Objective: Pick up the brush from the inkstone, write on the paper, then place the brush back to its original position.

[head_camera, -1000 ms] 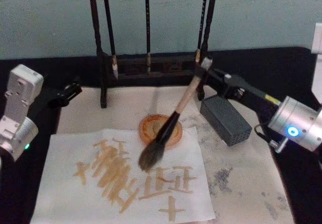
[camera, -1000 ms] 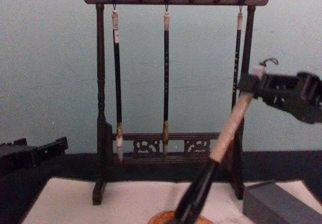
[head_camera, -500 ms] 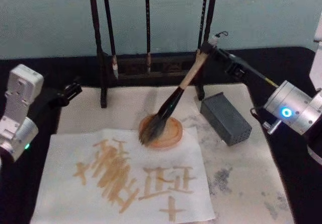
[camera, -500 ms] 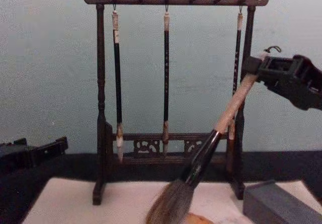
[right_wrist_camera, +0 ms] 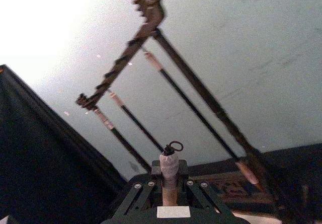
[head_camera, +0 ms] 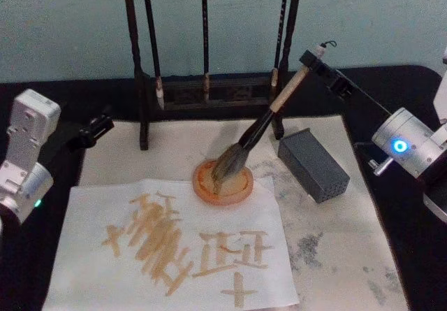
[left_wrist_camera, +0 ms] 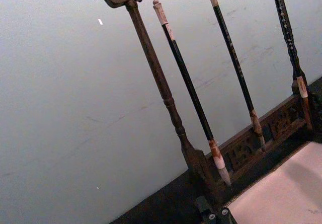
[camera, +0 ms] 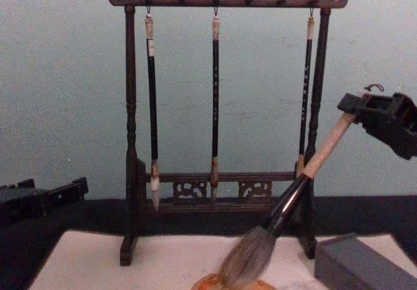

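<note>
My right gripper (head_camera: pixel 316 58) is shut on the pale upper handle of the brush (head_camera: pixel 269 119), near its dark end loop. The brush slants down to the left, and its bushy grey-brown bristles (head_camera: pixel 227 165) rest in the round orange inkstone (head_camera: pixel 241 191). From the chest, the brush head (camera: pixel 247 261) meets the inkstone (camera: pixel 215 283), with the right gripper (camera: pixel 366 107) high at the right. In the right wrist view the handle end (right_wrist_camera: pixel 170 176) stands between the fingers. The paper (head_camera: pixel 91 269) lies in front of the inkstone, with tan characters on it. My left gripper (head_camera: pixel 98 127) is parked at the left, open.
A dark wooden rack (head_camera: pixel 209 87) with three slim hanging brushes stands behind the inkstone. A grey block (head_camera: pixel 313 164) lies right of the inkstone. A stained beige mat (head_camera: pixel 335 255) underlies everything on the black table.
The right gripper moved back and to the right, carrying the brush off the paper. The bristles went from above the written characters down onto the inkstone. The left arm stayed still.
</note>
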Available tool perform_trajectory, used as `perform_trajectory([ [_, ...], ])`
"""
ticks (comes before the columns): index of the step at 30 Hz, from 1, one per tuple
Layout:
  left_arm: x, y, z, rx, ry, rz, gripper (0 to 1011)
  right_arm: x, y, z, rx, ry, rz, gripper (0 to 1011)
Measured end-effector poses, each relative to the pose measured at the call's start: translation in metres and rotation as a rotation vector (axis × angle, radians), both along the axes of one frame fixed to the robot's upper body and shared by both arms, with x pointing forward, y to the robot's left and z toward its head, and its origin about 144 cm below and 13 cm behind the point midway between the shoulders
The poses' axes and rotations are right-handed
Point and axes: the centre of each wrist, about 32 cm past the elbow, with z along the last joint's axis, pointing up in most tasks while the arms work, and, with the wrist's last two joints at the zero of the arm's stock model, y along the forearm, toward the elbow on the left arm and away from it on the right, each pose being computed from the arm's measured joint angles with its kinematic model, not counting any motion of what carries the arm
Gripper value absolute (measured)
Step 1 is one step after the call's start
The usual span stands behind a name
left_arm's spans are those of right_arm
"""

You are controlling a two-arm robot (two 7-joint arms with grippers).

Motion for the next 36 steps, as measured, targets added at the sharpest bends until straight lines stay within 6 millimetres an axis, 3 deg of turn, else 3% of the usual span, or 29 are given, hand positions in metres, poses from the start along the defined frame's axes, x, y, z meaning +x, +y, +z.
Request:
perform_trajectory([
  [14, 0.0, 0.0, 0.0, 0.0, 0.0, 0.0, 1002, 0.017, -0.007, -0.025, 0.058, 0.078, -0.036, 187],
  [36, 0.0, 0.0, 0.0, 0.0, 0.0, 0.0, 1002, 0.028, -0.011, -0.053, 0.113, 0.162, -0.075, 185],
])
